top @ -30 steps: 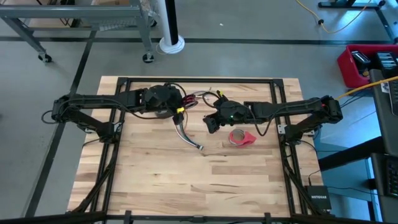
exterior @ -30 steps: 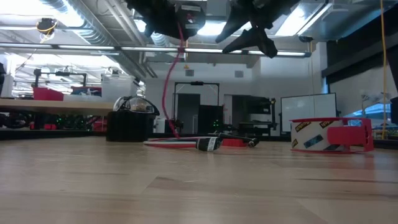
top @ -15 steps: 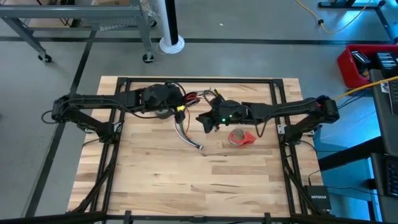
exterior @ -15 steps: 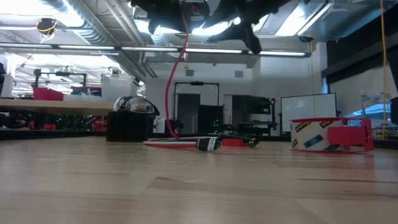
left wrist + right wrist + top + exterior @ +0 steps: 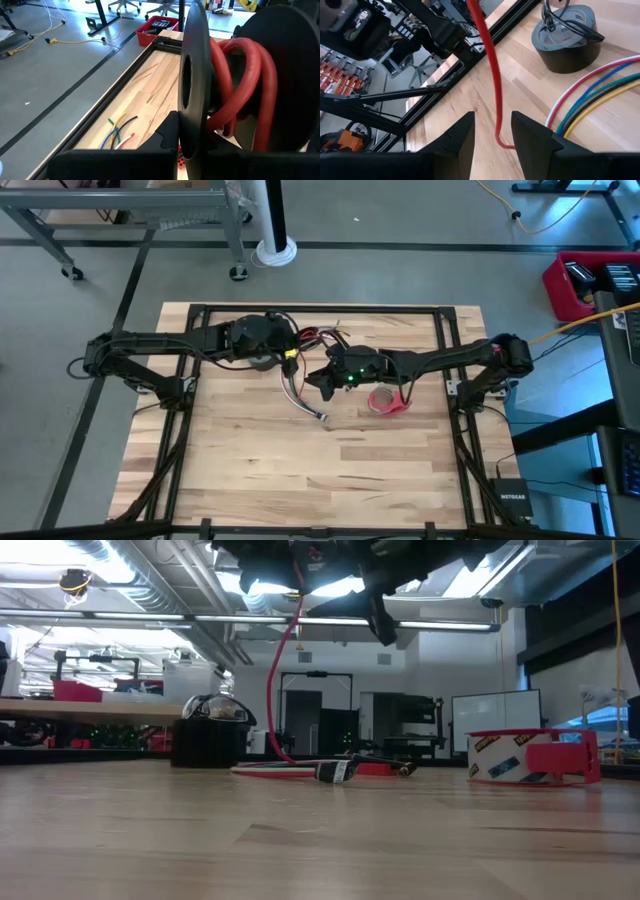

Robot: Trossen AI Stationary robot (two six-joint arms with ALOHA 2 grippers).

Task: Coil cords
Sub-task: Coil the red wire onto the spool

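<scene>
While the left gripper [image 5: 285, 345] clamps the looped thick red cord [image 5: 245, 90], the right gripper [image 5: 492, 135] — fingers parted — straddles its hanging strand beside the red tape roll [image 5: 388, 401].

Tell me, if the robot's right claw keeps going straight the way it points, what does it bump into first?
Probably the red cord. It hangs right in the gap ahead of the right gripper, whose jaws stand open. Behind the cord lies the wooden table. Depth is hard to judge, so the cord may sit slightly beyond the tips.

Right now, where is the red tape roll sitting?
In the high view the red tape roll lies on the table's right half, just below the right pincer and right of the cord bundle's plug end.
</scene>
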